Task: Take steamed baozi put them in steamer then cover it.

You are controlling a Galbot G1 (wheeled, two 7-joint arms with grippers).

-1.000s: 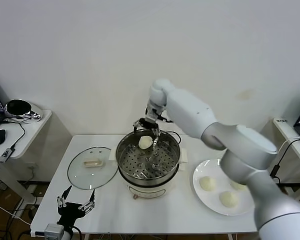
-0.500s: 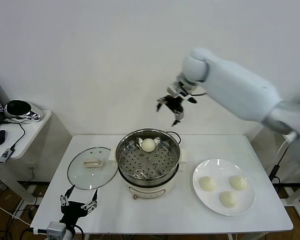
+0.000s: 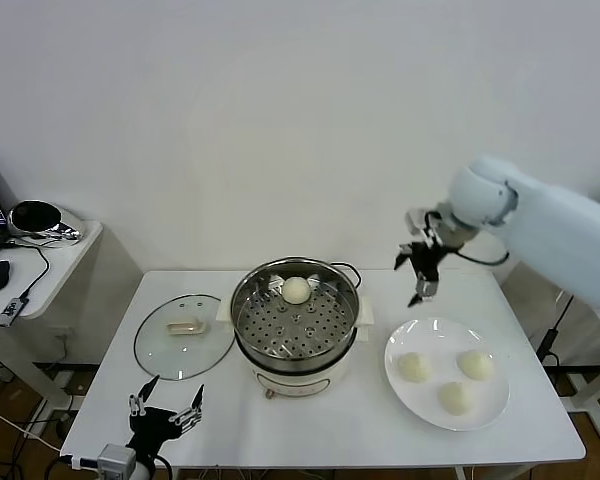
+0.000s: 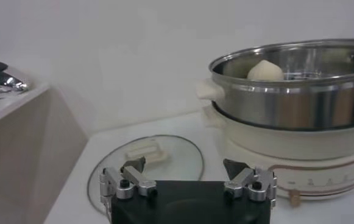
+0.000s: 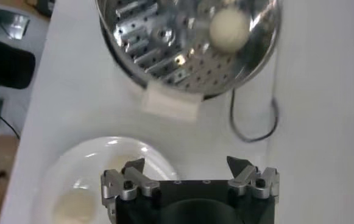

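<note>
Now the right claw (image 3: 420, 272), spread wide and seemingly empty, hangs above the plated baozi (image 3: 414, 367).

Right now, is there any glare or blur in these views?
Head view: sharp except for the blurred right arm and claw, even light, the steamer rim gleaming. Left wrist view: bright reflections band the steamer wall. Right wrist view: the white plate and its baozi look soft and washed out.
</note>
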